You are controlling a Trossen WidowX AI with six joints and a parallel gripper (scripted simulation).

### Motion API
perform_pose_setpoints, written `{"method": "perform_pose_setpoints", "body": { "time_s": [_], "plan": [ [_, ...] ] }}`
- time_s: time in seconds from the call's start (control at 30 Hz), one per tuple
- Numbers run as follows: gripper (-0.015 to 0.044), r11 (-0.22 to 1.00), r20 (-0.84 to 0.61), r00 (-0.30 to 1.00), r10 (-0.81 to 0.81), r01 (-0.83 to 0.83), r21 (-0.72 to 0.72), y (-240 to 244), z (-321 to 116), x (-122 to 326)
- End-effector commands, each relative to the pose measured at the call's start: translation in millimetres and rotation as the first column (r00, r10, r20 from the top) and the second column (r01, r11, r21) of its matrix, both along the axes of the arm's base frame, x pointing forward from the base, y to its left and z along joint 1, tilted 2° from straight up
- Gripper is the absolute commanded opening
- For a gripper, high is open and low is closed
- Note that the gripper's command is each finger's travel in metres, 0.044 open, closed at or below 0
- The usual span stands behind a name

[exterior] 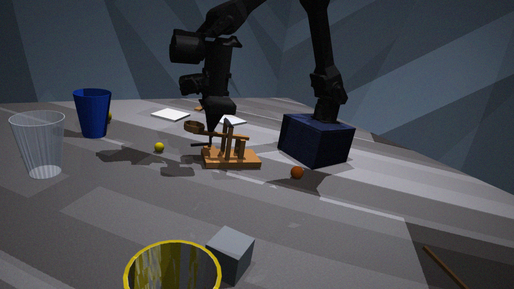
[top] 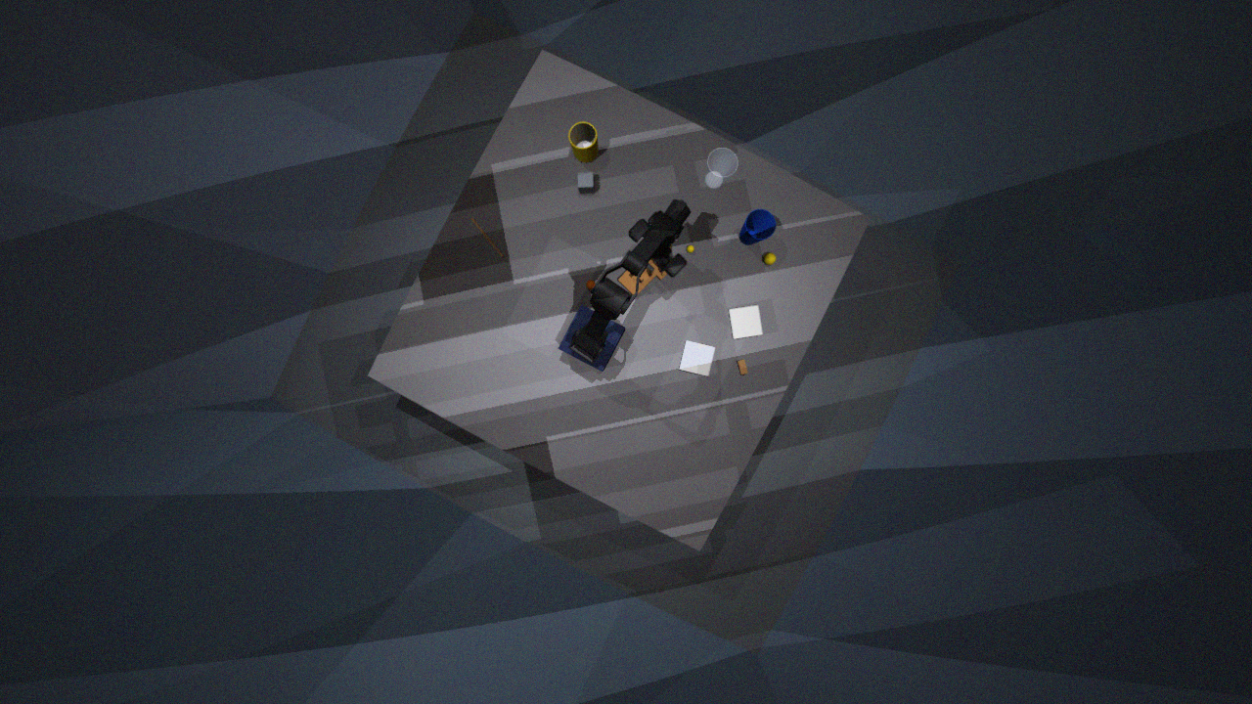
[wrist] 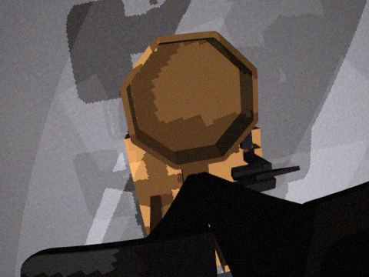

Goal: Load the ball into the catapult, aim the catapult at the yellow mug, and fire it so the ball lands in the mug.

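The wooden catapult (top: 641,278) (exterior: 231,162) stands mid-table. Its throwing arm is nearly level, and its eight-sided cup (exterior: 194,127) (wrist: 196,85) is empty. My gripper (exterior: 212,130) (wrist: 197,183) is shut with nothing between the fingers; its tips are at the throwing arm just behind the cup, seemingly touching it from above. A black latch piece (wrist: 254,173) is beside the arm. An orange ball (top: 591,285) (exterior: 296,172) lies near the robot's base. A small yellow ball (top: 691,248) (exterior: 159,147) lies beyond the catapult's cup end. The yellow mug (top: 585,155) (exterior: 174,257) stands upright.
A grey cube (top: 585,180) (exterior: 233,244) stands beside the mug. A blue cup (top: 759,226) (exterior: 92,114), a clear cup (top: 722,162) (exterior: 39,143) and a larger yellow ball (top: 769,259) stand apart. Two white tiles (top: 745,321) (top: 697,358), a small wooden block (top: 742,367) and a thin stick (top: 486,236) also lie around.
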State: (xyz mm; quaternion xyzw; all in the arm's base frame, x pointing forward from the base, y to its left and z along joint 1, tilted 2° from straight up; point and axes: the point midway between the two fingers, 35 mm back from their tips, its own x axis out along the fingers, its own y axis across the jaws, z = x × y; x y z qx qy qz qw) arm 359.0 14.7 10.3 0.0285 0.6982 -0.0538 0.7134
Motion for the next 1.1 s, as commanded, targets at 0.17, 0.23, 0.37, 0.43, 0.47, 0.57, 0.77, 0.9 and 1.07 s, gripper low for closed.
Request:
{"method": "perform_pose_setpoints", "body": {
  "time_s": [0.17,0.23,0.37,0.43,0.47,0.57,0.77,0.9,1.07],
  "plan": [
    [0.0,1.0,-0.002,1.0,0.003,-0.003,0.004,0,-16,5],
    [0.0,1.0,-0.002,1.0,0.003,-0.003,0.004,-1,-19,6],
    [0.0,1.0,-0.002,1.0,0.002,-0.002,0.004,-1,-24,7],
    [0.0,1.0,-0.002,1.0,0.002,-0.002,0.004,-1,-26,7],
    [0.0,1.0,-0.002,1.0,0.002,-0.002,0.004,-1,-28,7],
    [0.0,1.0,-0.002,1.0,0.002,-0.002,0.004,-1,-33,8],
    [0.0,1.0,0.008,1.0,-0.001,0.001,0.001,-2,-29,9],
    [0.0,1.0,0.008,1.0,-0.001,0.001,0.001,-2,-29,9],
    [0.0053,1.0,0.007,1.0,0.0,0.0,0.002,-2,-24,12]
  ]
}}
